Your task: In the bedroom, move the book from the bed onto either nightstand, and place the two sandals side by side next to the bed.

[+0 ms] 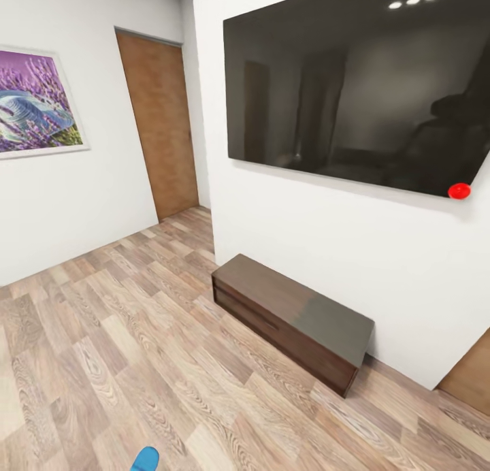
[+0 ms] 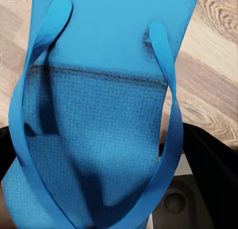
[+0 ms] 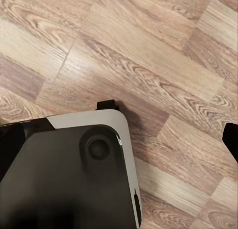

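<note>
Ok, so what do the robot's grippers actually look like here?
Little shows. The left gripper has plain matte black jaws, seen flanking the blue sandal. Of the right gripper, both black jaws show at the side edges. No cables or markings are visible on either.

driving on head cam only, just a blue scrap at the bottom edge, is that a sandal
Observer: Yes. The left wrist view shows the sandal close up, bright blue with two straps, above the wood floor.
Operator: is the left pincer clamped on it
Observer: Yes, the sandal is held up between the fingers.
Operator: what's under the right arm
Observer: The right wrist view shows wood planks and a corner of the robot's base.
</note>
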Tool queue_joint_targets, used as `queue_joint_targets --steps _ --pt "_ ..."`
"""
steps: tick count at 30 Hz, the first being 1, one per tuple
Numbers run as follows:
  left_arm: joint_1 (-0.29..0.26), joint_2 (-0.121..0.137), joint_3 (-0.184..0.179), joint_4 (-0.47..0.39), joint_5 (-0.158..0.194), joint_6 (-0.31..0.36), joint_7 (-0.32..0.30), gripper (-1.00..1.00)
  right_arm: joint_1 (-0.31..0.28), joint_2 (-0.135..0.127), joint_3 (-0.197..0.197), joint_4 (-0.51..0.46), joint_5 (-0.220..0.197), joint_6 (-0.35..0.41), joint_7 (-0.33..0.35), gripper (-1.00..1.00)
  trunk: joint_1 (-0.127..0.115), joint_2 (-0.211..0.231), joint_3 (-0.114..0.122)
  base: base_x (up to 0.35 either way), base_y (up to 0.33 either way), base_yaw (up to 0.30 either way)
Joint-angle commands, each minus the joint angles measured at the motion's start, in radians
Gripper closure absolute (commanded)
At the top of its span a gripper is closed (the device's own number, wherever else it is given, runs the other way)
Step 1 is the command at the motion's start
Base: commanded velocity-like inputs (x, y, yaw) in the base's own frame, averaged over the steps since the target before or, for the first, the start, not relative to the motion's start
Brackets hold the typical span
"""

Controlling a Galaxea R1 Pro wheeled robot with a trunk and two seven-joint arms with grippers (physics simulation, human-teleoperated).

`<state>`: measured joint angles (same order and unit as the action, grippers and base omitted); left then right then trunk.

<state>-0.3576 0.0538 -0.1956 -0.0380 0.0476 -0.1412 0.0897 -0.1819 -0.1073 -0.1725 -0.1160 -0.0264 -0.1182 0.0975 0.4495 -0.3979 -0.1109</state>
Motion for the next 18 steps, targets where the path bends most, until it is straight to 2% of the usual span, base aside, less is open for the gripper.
queue_joint_targets --steps 1,18 --pt "-0.001 0.000 -0.009 0.001 0.003 -0.003 0.004 1.00 -0.001 0.000 -0.007 0.001 -0.003 -0.003 0.007 -1.00 0.001 -0.002 -0.003 0.000 0.000 0.225" --pt "-0.001 0.000 -0.009 0.001 0.001 -0.003 0.004 1.00 -0.001 0.000 -0.007 0.001 -0.003 -0.003 0.007 -1.00 0.001 -0.002 -0.017 0.000 0.000 0.241"
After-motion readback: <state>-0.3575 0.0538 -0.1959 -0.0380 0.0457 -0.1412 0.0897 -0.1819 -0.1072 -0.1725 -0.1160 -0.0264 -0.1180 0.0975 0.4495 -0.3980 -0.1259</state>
